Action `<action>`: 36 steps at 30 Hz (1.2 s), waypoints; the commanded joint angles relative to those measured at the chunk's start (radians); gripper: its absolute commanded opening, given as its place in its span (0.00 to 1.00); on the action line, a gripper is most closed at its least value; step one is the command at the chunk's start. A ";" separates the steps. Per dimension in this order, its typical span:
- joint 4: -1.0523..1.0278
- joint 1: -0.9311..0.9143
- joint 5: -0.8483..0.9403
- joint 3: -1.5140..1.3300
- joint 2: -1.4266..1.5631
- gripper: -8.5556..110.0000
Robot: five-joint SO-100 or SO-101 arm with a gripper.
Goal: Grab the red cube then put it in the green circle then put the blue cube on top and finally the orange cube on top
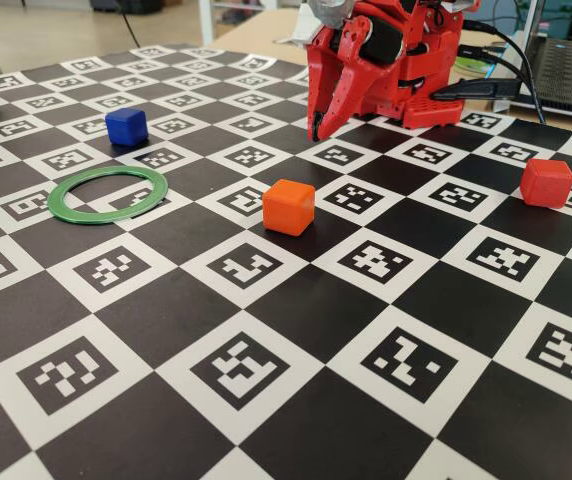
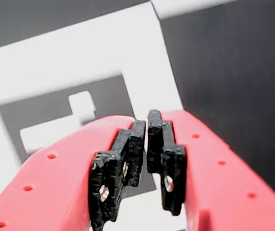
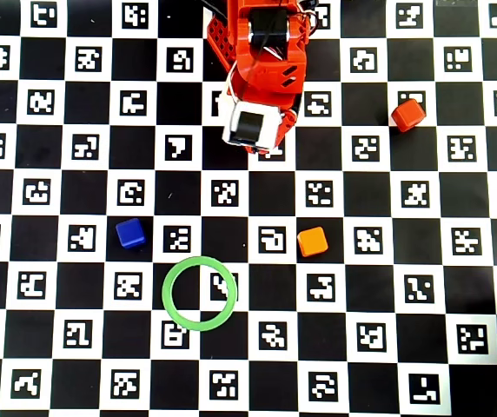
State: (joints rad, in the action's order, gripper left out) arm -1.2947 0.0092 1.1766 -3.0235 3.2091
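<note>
Three cubes are seen lying apart on the checkered marker surface (image 1: 266,400), none of them touched by the claw (image 2: 146,139). In the wrist view the claw's two black-padded fingers (image 2: 123,163) are shown drawn narrowly together with only a thin slit between them and nothing held; below them only a white square with a blurred marker and a black square are seen. In the fixed view the red arm (image 1: 386,70) is folded at the far edge of the surface, its tip pointed down just above the squares. The red cube (image 1: 546,182) is found well to the right of the claw in that view, nearer the camera than the arm. The orange cube (image 1: 288,207) lies near the middle, in front of the claw. The blue cube (image 1: 126,126) sits to the left, and the green circle (image 1: 72,207) lies flat just in front of it, with its centre unoccupied. In the overhead view the green circle (image 3: 172,308) is seen between the blue cube (image 3: 130,233) and the orange cube (image 3: 313,241), somewhat nearer the bottom edge.
</note>
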 commanded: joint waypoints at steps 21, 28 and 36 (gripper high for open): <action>-0.546 0.489 -1.232 1.361 -0.830 0.32; -0.546 0.565 -1.479 1.321 -1.019 0.27; -0.546 0.749 -1.852 1.373 -1.152 0.36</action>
State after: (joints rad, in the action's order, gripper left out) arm -1.7472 0.6811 -0.5860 -1.7227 2.0494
